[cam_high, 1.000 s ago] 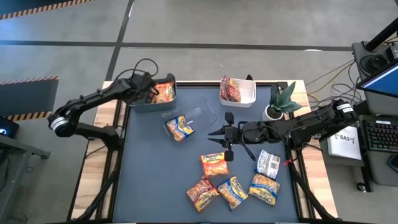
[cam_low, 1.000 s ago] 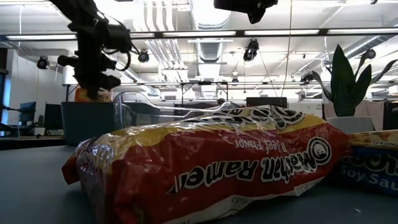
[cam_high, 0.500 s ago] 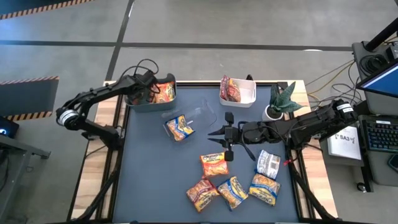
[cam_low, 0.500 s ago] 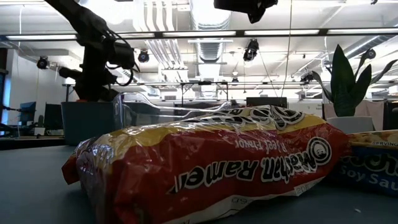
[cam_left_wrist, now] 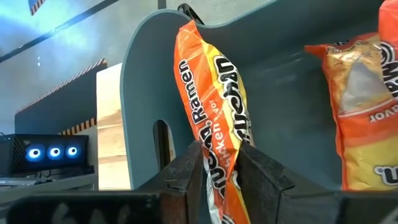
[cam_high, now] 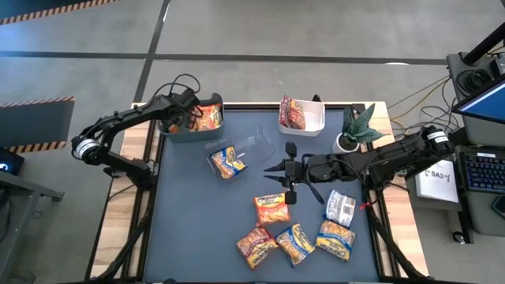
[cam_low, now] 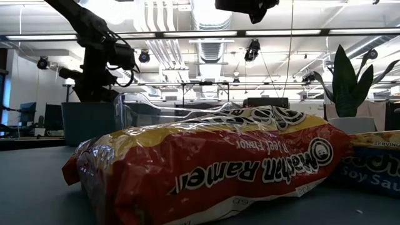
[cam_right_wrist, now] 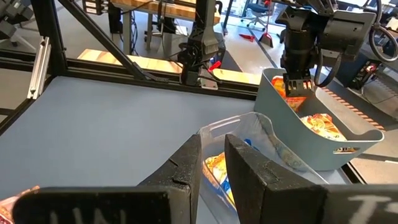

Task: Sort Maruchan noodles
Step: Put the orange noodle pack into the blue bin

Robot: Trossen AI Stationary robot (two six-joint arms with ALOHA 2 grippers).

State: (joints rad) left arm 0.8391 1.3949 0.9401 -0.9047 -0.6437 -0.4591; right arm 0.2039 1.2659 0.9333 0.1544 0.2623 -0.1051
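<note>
Step in hand: dropping an orange packet (cam_left_wrist: 214,112) into the teal bin (cam_high: 189,128) at the table's far left corner. Left gripper (cam_left_wrist: 219,163) sat inside that bin, fingers on either side of the packet; whether they gripped it or had just let go could not be told. A second orange packet (cam_left_wrist: 364,106) already stood in the bin.

Right gripper (cam_high: 278,168) hung over mid-table, fingers close together with a narrow gap, holding nothing.

Blue-yellow packet (cam_high: 227,162) lay in the clear bin (cam_high: 254,143); dark red packet (cam_high: 292,113) in the white bin (cam_high: 313,118). Five loose packets (cam_high: 297,230) lay at the near edge, unsorted.

Next move, as judged: free the packet fully, lift the left arm clear, then fetch a loose packet.
</note>
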